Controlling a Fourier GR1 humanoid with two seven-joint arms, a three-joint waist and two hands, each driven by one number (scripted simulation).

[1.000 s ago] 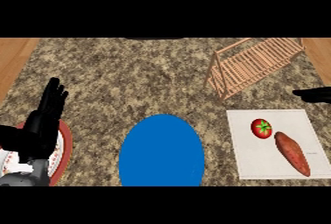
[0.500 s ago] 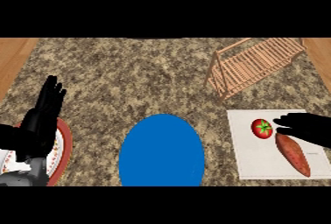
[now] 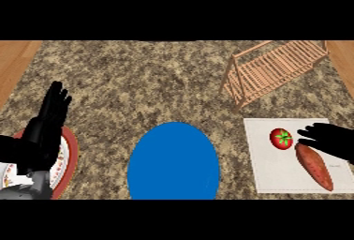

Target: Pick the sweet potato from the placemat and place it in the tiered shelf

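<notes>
Right hand [image 3: 333, 140] over mat [image 3: 276, 176], fingers spread, released, just above yam [image 3: 314, 167], tomato [image 3: 281, 138] beside, left hand [image 3: 47, 124] resting open w/ fingers up, shelf [image 3: 271, 70] behind.

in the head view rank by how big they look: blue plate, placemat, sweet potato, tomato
Largest to smallest as they look:
1. blue plate
2. placemat, close to the plate in area, so that order is unsure
3. sweet potato
4. tomato
</notes>
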